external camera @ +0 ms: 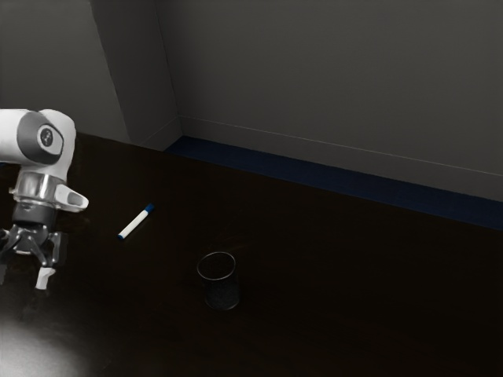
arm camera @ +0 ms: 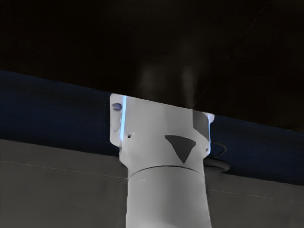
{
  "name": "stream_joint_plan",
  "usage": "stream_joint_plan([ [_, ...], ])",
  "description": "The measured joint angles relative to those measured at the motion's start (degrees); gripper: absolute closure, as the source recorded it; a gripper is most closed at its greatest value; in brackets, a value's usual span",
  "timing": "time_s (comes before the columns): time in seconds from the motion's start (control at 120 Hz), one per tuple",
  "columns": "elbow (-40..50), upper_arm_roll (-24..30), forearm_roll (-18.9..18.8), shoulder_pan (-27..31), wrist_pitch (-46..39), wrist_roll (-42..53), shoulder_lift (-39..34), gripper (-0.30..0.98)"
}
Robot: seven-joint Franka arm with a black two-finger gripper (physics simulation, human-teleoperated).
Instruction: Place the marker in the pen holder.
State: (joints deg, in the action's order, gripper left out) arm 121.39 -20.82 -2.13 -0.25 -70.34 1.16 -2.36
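Dark, shiny tabletop (external camera: 338, 314), folks. Black two-finger gripper (external camera: 23, 273) hangs open; next over, the white, blue-capped marker (external camera: 134, 224) lies flat and could roll if bumped. Beyond it, the dark, see-through cylindrical pen holder (external camera: 222, 294) might tip if the marker goes in crooked.

The pincer (external camera: 23, 275) is pointed downward, its fingers (external camera: 45, 277) spread wide apart; the silver wrist (external camera: 35, 187) is set directly above it, the white arm (external camera: 11, 135) above that.
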Motion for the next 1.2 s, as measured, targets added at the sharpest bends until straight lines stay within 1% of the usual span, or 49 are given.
stream_joint_plan([
  [0.025,-8.7,2.2,0.3,3.0,-2.8,0.1,-0.1,0.00],
  [0.05,-14.9,3.8,0.4,4.5,-5.2,0.1,-0.2,0.00],
  [0.075,-18.9,4.9,0.4,4.6,-7.4,0.1,-0.3,0.00],
  [0.1,-20.5,5.4,0.5,3.5,-9.6,0.1,-0.4,0.00],
  [0.15,-17.4,5.7,0.6,-0.9,-15.7,0.1,-0.2,0.00],
  [0.167,-15.4,5.1,0.5,-3.3,-17.9,0.0,0.0,0.00],
  [0.2,-11.5,2.1,0.8,-9.5,-21.7,0.0,0.6,0.00],
  [0.25,-9.1,0.1,0.1,-15.2,-26.9,0.4,3.8,0.00],
  [0.283,-8.6,0.0,-0.3,-17.0,-30.6,0.9,6.6,0.00],
  [0.308,-8.8,1.3,-0.6,-15.1,-33.2,1.4,8.6,0.01],
  [0.367,-10.0,5.4,-1.0,-2.8,-38.5,2.4,11.9,0.02],
  [0.392,-10.4,6.4,-1.2,1.2,-40.5,2.9,12.7,0.03],
  [0.417,-10.9,7.1,-1.3,3.5,-42.3,3.3,13.5,0.03],
  [0.45,-11.9,7.6,-1.4,5.0,-44.3,3.8,14.9,0.04],
  [0.525,-16.4,8.2,-1.4,5.9,-47.9,5.2,19.6,0.05],
  [0.567,-20.2,8.3,-1.0,6.0,-49.3,6.1,23.5,0.06],
  [0.692,-31.2,8.1,3.1,6.7,-52.1,9.7,35.0,0.07],
  [0.758,-35.4,7.9,5.4,7.3,-52.5,11.8,39.2,0.08],
  [0.942,-37.1,8.3,9.4,7.1,-53.6,16.5,42.4,0.08],
  [1.2,-38.1,8.3,11.9,7.4,-55.1,21.4,45.0,0.09],
])
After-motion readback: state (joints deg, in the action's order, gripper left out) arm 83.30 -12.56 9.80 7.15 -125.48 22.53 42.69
